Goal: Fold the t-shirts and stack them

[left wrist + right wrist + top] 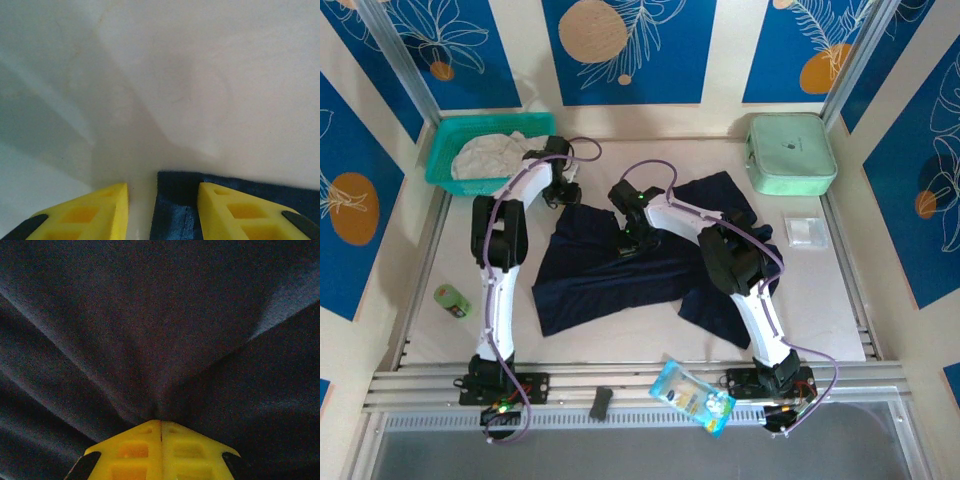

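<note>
The right claw [160, 426] has its 2 yellow fingers pressed flat together on a tuck of the navy t-shirt [150, 330]. The cloth runs into that pinch in tight creases from every side. Seen from above, the pinch sits on the far half of the shirt, about the middle of the table [620, 345].

The left claw [162, 212] stands spread and holds nothing. There is bare table beneath it, and a hemmed edge of the navy cloth lies in the gap between its fingers [105, 212], running off under the right-hand 1. From overhead, this claw hovers at the shirt's far-left corner, just beside the teal basket [442, 165].

The shirt lies rumpled rather than flat. Its long axis runs across the table from the near-left toward the far-right, where a sleeve or flap trails under the right arm. To my eye the coming move depends on that far-left corner: the cloth is right at the left claw's tips and a touch to their right. The left arm is plainly the nearer of the 2, since the right is busy at the middle.

The pale t-shirt [490, 155] lies heaped in the basket at the far-left corner of the table, not yet folded. A mint-green case [790, 153] sits at the far-right corner, well apart.
</note>
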{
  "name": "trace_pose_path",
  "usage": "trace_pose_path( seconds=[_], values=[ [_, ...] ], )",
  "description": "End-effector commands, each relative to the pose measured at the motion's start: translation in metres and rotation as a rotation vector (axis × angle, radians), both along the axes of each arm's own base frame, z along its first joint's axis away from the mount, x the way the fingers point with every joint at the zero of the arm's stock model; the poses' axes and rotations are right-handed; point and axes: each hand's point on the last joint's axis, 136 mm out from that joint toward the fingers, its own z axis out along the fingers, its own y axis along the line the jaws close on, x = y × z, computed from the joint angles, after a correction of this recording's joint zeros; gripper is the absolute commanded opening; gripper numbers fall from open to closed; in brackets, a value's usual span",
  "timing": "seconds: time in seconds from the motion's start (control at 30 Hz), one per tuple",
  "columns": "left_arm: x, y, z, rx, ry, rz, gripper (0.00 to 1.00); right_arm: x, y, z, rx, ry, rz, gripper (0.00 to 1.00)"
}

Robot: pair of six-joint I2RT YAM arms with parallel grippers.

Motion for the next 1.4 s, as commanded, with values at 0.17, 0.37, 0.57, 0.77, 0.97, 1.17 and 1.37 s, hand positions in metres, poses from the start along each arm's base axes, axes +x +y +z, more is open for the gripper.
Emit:
trace_pose_path(
  seconds=[0.17, 0.37, 0.57, 0.77, 0.97, 1.17, 1.37],
  values=[
    [-0.011, -0.003, -0.026, 0.021, 0.100, -0.038, 0.41, -0.029, -0.032, -0.036, -0.152, 0.117, 0.001, 0.04],
    [-0.025, -0.010, -0.036, 0.073, 0.146, -0.085, 0.30, -0.028, -0.032, -0.034, -0.149, 0.114, -0.002, 0.04],
    [-0.031, -0.010, -0.039, 0.118, 0.152, -0.085, 0.08, -0.025, -0.034, -0.027, -0.141, 0.098, -0.007, 0.04],
    [-0.028, -0.008, -0.013, 0.111, 0.080, -0.031, 0.00, -0.014, -0.041, -0.009, -0.085, 0.080, -0.043, 0.04],
    [-0.033, -0.008, 0.054, 0.114, -0.054, 0.009, 0.00, 0.040, -0.092, 0.038, -0.071, -0.023, -0.130, 0.18],
    [-0.051, -0.006, 0.090, 0.113, -0.133, 0.044, 0.00, 0.102, -0.170, 0.053, -0.102, -0.090, -0.243, 0.26],
    [-0.064, 0.013, 0.092, 0.181, -0.152, 0.098, 0.00, 0.159, -0.229, 0.051, -0.152, -0.148, -0.331, 0.34]
  ],
)
